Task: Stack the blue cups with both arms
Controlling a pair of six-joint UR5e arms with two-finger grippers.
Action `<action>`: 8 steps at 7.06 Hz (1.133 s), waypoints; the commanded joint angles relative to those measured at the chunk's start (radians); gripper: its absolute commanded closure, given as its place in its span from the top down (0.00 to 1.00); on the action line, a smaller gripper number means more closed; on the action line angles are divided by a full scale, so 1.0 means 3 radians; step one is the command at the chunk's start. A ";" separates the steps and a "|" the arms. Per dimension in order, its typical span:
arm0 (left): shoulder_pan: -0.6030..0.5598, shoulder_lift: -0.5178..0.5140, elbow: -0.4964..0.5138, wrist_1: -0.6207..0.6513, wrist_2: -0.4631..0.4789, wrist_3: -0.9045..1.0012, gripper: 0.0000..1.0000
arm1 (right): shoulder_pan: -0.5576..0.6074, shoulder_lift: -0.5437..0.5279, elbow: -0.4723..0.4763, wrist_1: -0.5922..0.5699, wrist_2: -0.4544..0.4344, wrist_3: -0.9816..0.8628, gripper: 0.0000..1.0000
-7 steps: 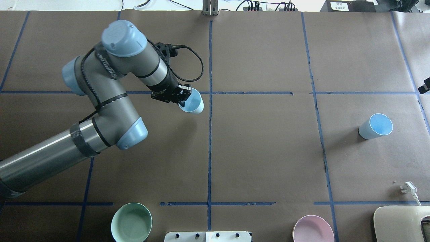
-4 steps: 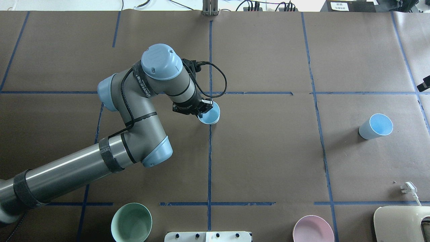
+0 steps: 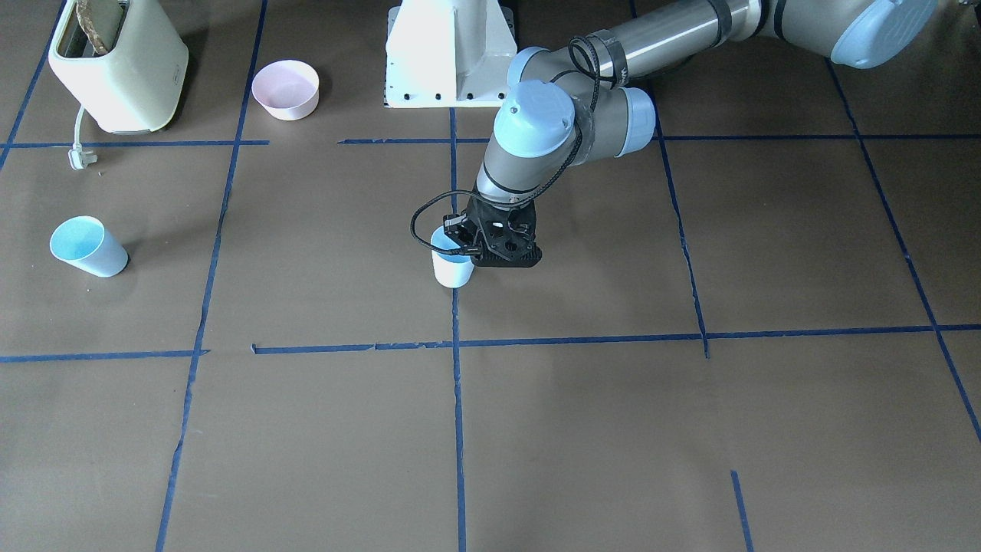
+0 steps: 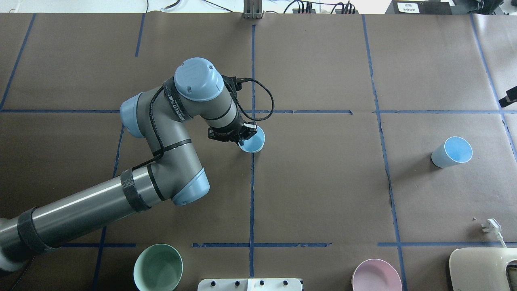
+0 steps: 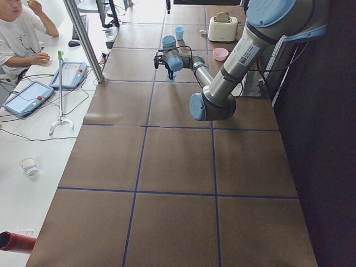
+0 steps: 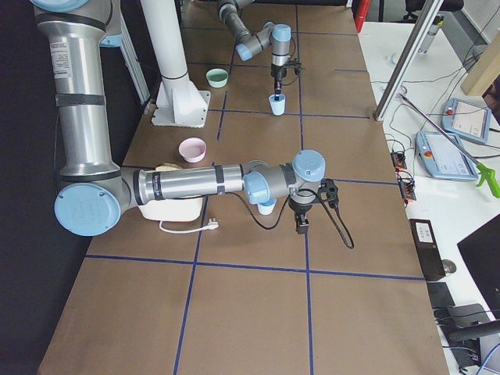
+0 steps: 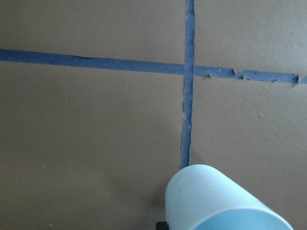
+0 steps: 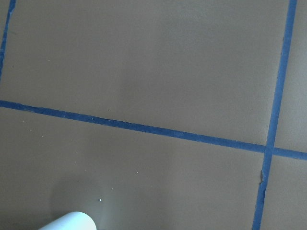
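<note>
My left gripper (image 4: 243, 136) is shut on the rim of one blue cup (image 4: 252, 142). It holds the cup upright over the table's centre tape line, at or just above the surface; the cup also shows in the front-facing view (image 3: 451, 270) and the left wrist view (image 7: 216, 201). The second blue cup (image 4: 451, 152) stands alone at the right. My right gripper (image 6: 301, 225) hangs beside this cup (image 6: 267, 207) in the exterior right view. I cannot tell whether it is open or shut. The right wrist view catches only the cup's pale edge (image 8: 67, 221).
A mint-green bowl (image 4: 158, 267) and a pink bowl (image 4: 376, 275) sit at the near edge on either side of the white pedestal base (image 3: 450, 54). A cream toaster (image 4: 482, 268) with a loose plug (image 4: 490, 225) stands at the near right corner.
My left arm has swung right and toward the near side with the blue cup in its grip, bringing it down onto the centre tape line. The second cup has not moved.
</note>
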 commanded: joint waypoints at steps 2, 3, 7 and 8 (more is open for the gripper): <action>0.0000 0.0006 -0.0013 0.0058 0.0010 -0.0009 0.62 | -0.0065 -0.0003 0.0018 0.0001 0.0013 0.0100 1.00; 0.0000 0.0017 -0.0084 0.0058 0.0010 -0.0009 0.79 | -0.0121 -0.0003 0.0039 0.0001 0.0038 0.0191 1.00; -0.0168 0.0144 -0.0356 0.0048 -0.0020 0.0017 1.00 | -0.0642 -0.0359 0.0523 0.0017 0.0177 0.0835 1.00; -0.0189 0.0155 -0.0361 0.0048 -0.0015 0.0017 1.00 | -0.0724 -0.0397 0.0535 0.0017 0.0162 0.0836 1.00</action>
